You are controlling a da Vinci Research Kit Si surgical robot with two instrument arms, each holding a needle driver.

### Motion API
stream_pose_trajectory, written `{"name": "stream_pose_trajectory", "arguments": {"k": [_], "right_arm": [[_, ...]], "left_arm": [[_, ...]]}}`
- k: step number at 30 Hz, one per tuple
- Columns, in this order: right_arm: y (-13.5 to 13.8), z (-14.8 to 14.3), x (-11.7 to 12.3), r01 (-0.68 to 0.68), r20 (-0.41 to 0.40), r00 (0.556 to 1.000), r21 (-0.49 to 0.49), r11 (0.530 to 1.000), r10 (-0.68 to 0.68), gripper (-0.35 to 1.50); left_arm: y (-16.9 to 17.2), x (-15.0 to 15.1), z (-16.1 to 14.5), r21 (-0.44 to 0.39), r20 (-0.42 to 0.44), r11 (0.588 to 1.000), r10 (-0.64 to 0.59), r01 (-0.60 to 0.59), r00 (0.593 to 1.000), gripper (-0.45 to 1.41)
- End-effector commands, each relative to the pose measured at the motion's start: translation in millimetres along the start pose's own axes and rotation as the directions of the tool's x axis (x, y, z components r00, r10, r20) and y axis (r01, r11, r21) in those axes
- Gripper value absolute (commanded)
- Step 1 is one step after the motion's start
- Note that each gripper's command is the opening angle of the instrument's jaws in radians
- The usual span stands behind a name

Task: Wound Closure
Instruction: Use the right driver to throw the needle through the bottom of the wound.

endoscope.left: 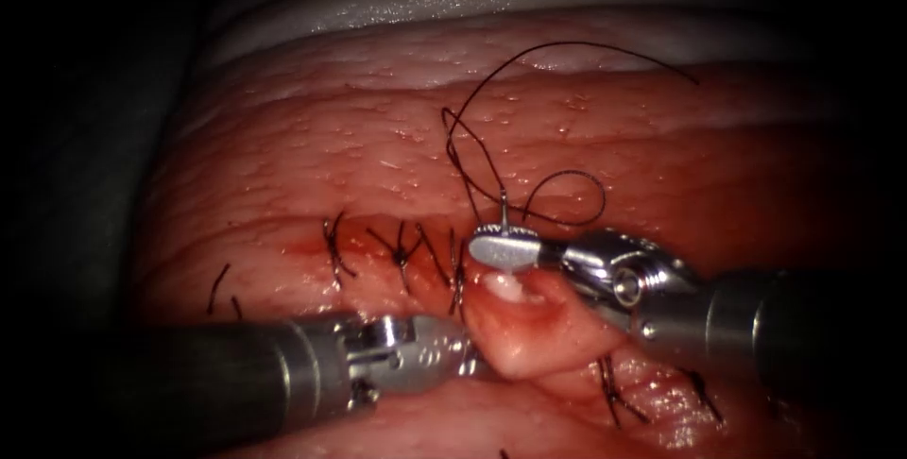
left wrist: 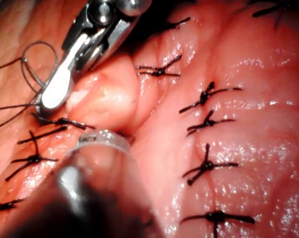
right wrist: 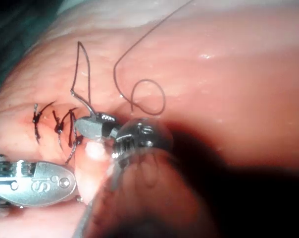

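My right tool (endoscope.left: pixel 501 249) comes in from the right, its jaws shut on the curved needle (endoscope.left: pixel 504 212) near the tail. The tail rises above the jaws, and the rest of the curve is hidden behind them. I cannot tell whether the tip is in the tissue. Dark thread (endoscope.left: pixel 603 196) runs from the tail in loops over the far tissue. My left tool (endoscope.left: pixel 452 353) reaches from the lower left and is shut on a raised fold of tissue (endoscope.left: pixel 529 327) just below the right jaws. The right wrist view shows the needle (right wrist: pixel 85 104) and right tool (right wrist: pixel 96 126).
Several knotted stitches (endoscope.left: pixel 399 253) close the cut to the left of the fold, and more stitches (endoscope.left: pixel 614 391) lie at the lower right. Red fluid wets the cut's edge (endoscope.left: pixel 312 249). In the left wrist view, another stitch row (left wrist: pixel 206 166) runs beside the fold.
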Motion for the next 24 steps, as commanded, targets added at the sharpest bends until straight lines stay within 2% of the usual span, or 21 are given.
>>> {"name": "stream_pose_trajectory", "arguments": {"k": [1, 15, 18, 19, 20, 24], "right_arm": [[0.4, 0.8, -0.3, 0.001, 0.003, 1.000, 0.003, 1.000, -0.001, -0.35], [-0.9, -1.2, -1.6, -0.046, 0.017, 0.999, -0.024, 0.999, 0.046, -0.35], [-1.4, -1.1, -2.1, -0.063, 0.024, 0.998, -0.022, 0.998, 0.064, -0.35], [-1.8, -1.2, -2.2, -0.064, 0.028, 0.997, -0.023, 0.998, 0.065, -0.35], [-2.0, -1.3, -2.2, -0.066, 0.031, 0.997, -0.026, 0.998, 0.067, -0.35], [-2.3, -1.7, -0.3, -0.017, -0.074, 0.997, 0.021, 1.000, 0.019, -0.35]], "left_arm": [[-0.1, 0.0, 0.7, 0.000, 0.000, 1.000, 0.001, -0.001, 1.000, -0.15], [-0.2, -0.1, 0.5, -0.006, -0.003, 1.000, 0.001, -0.002, 1.000, -0.16], [-0.3, -0.1, 0.4, -0.007, -0.003, 1.000, 0.002, -0.002, 1.000, -0.23], [-0.3, -0.1, 0.2, -0.010, -0.001, 1.000, -0.003, 0.003, 1.000, -0.35], [-0.3, -0.2, 0.2, -0.010, -0.004, 1.000, -0.003, 0.003, 1.000, -0.38], [-0.3, 0.0, -0.7, 0.003, -0.047, 0.999, 0.046, -0.046, 0.998, -0.35]]}}
